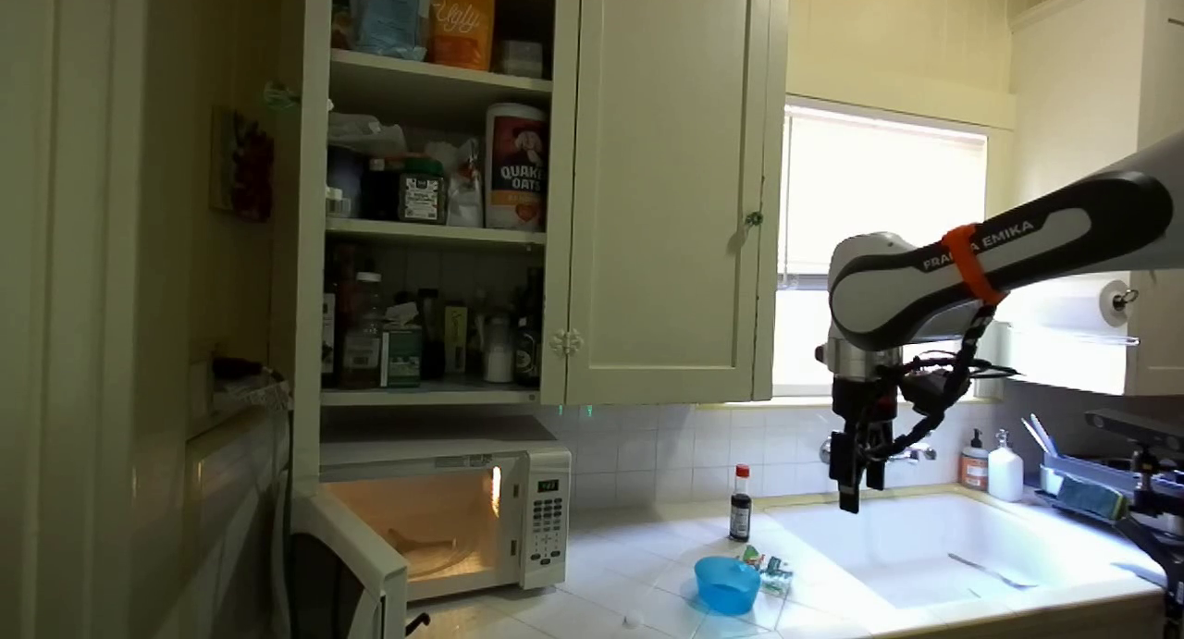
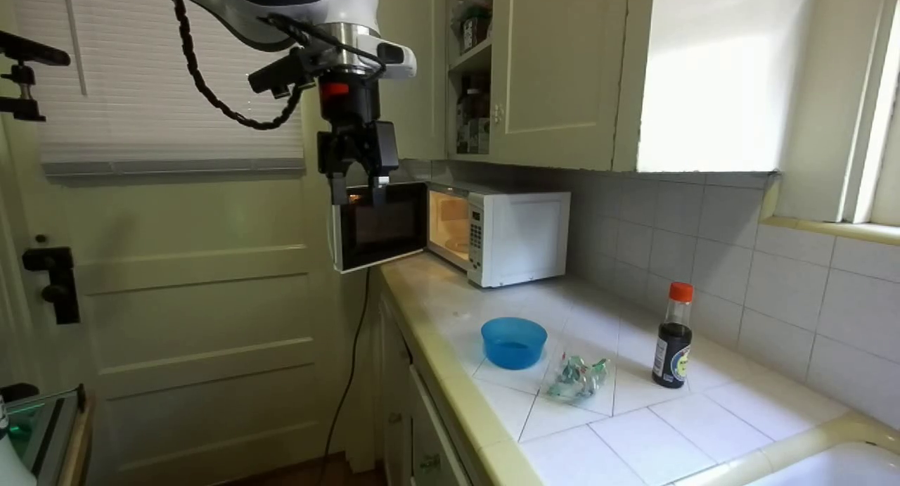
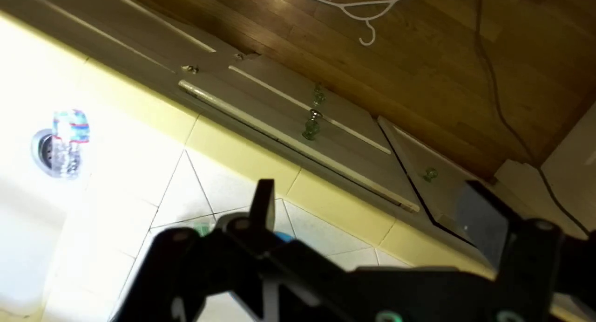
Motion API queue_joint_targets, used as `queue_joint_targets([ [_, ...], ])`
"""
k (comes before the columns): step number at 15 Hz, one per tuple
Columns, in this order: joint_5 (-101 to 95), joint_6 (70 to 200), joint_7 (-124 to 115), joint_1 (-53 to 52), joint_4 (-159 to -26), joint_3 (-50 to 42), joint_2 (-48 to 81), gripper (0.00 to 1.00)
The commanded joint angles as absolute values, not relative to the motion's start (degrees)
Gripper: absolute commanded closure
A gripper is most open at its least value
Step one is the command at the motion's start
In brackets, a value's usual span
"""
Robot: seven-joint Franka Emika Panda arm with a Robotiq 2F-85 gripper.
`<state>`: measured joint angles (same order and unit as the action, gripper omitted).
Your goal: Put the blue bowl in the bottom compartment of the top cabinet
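- Gripper (image 3: 372,205), closest to the wrist camera: jaws stood wide apart.
- Blue bowl (image 2: 514,344): one, sat on the counter (image 2: 640,440), just beside one crumpled packet (image 2: 578,379), in both exterior views; wrist view gave only blue slivers behind the gripper.
- Red-capped bottle (image 2: 673,349): one, stood upright in both exterior views.
- Top cabinet (image 1: 666,177): three shelf bays showed in an exterior view; bottom compartment (image 1: 435,267) held bottles and boxes.
- Wrist view alone showed one white hanger (image 3: 366,19) on the floor (image 3: 419,79).
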<state>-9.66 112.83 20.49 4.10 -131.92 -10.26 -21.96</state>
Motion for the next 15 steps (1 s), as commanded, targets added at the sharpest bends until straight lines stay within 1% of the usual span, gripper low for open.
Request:
queue_joint_targets([
  [1,-15.20,116.59,28.55,4.05,-129.08,-10.78,-16.52,0.00],
  [4,-16.28,122.24,34.74,3.18,-126.88,-10.65,-11.43,0.00],
  [7,-9.39,125.44,44.11,2.23,-122.55,-11.02,-3.29,0.00],
  [12,-6.46,123.02,51.32,4.79,-114.72,-8.83,7.85,0.00],
  [14,-5.66,121.62,51.36,6.31,-112.73,-8.64,10.24,0.00],
  [15,-3.91,121.35,53.12,7.26,-113.04,-8.33,9.36,0.00],
])
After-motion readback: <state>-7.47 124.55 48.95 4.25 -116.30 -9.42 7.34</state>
